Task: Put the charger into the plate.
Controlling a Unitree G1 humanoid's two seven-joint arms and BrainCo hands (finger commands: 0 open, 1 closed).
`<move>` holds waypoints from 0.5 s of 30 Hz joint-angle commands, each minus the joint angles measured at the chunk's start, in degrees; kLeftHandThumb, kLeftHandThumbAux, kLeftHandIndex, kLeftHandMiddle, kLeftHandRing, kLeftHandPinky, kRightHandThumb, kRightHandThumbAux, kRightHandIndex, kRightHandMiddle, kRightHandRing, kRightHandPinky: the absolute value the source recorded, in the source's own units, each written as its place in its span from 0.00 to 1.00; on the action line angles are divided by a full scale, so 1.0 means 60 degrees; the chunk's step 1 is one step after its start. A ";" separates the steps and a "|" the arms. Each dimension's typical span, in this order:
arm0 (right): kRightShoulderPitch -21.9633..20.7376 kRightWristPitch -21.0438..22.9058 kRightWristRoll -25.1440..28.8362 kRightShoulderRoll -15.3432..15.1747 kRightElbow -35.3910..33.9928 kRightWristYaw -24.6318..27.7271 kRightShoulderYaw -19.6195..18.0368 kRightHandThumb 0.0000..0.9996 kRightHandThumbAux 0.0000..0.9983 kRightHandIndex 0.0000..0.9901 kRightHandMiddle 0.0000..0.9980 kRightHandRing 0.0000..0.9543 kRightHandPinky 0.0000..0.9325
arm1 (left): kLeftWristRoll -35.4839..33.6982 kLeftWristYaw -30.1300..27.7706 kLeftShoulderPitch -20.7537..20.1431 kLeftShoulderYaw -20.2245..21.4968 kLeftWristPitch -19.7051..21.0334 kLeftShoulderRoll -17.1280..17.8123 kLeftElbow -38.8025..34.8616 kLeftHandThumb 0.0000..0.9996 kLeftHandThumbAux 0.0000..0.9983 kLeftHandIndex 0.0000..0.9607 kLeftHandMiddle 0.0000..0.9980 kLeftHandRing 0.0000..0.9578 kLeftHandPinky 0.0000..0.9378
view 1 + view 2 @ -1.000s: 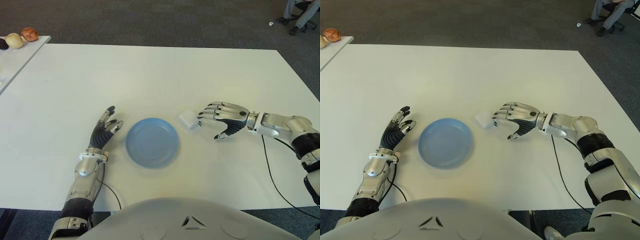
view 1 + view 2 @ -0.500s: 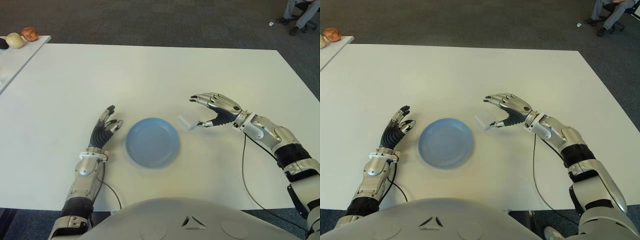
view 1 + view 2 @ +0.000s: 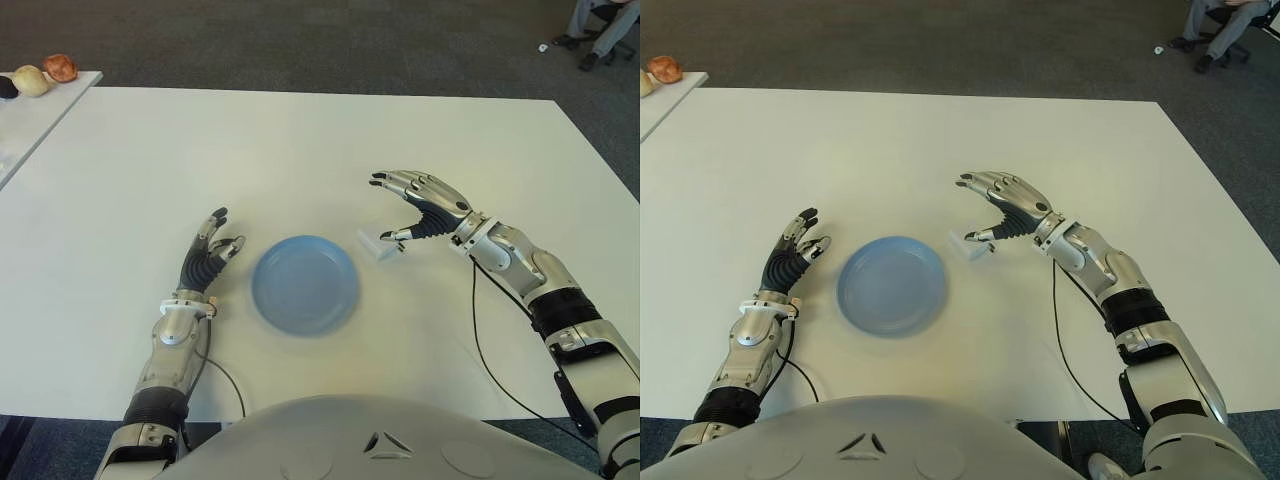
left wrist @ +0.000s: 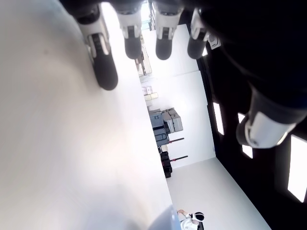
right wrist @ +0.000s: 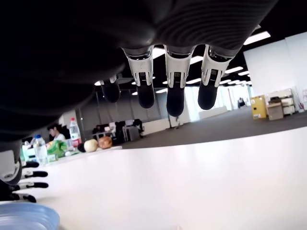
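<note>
A round blue plate (image 3: 304, 284) lies on the white table (image 3: 300, 150) in front of me. Just to its right, on the table, sits the small white charger (image 3: 377, 245). My right hand (image 3: 386, 208) hovers over the charger, open with fingers (image 5: 175, 91) spread, and its thumb tip is close to the charger's right edge. Nothing is held in it. The plate's rim (image 5: 29, 218) shows in the right wrist view. My left hand (image 3: 210, 255) shows beside the plate on its left, fingers (image 4: 103, 57) relaxed and extended, holding nothing.
A second table at the far left carries round fruit-like items (image 3: 45, 72). A seated person's legs (image 3: 600, 25) show at the far right on the carpet. A black cable (image 3: 490, 350) trails from my right forearm across the table.
My right hand has swung from a lower, open pose beside the charger to a raised, spread pose over it, forearm angling inward. Charger, plate and left hand stay in place.
</note>
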 commanded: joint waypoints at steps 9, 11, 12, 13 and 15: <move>0.1061 0.2679 -0.0018 0.1106 -0.1723 0.0751 -0.0344 0.19 0.34 0.00 0.01 0.03 0.10 | 0.0447 -0.0019 0.0063 -0.0440 0.0431 -0.0251 0.1070 0.00 0.53 0.10 0.08 0.07 0.06; 0.1089 0.2865 -0.0075 0.1150 -0.1794 0.0741 -0.0350 0.19 0.33 0.00 0.00 0.03 0.09 | 0.0453 -0.0005 0.0020 -0.0444 0.0413 -0.0268 0.1129 0.00 0.53 0.10 0.08 0.07 0.06; 0.1133 0.3045 -0.0125 0.1210 -0.1903 0.0743 -0.0358 0.20 0.33 0.00 0.00 0.02 0.08 | 0.0441 -0.0006 0.0008 -0.0439 0.0396 -0.0277 0.1157 0.00 0.53 0.10 0.08 0.07 0.06; 0.1225 0.3334 -0.0185 0.1314 -0.2096 0.0761 -0.0381 0.20 0.33 0.00 0.00 0.02 0.08 | 0.0427 0.0009 -0.0009 -0.0426 0.0352 -0.0290 0.1204 0.00 0.53 0.10 0.08 0.07 0.06; 0.1431 0.3869 -0.0306 0.1510 -0.2490 0.0813 -0.0409 0.21 0.32 0.00 0.00 0.01 0.07 | 0.0414 0.0028 -0.0030 -0.0413 0.0286 -0.0298 0.1276 0.00 0.53 0.11 0.08 0.07 0.07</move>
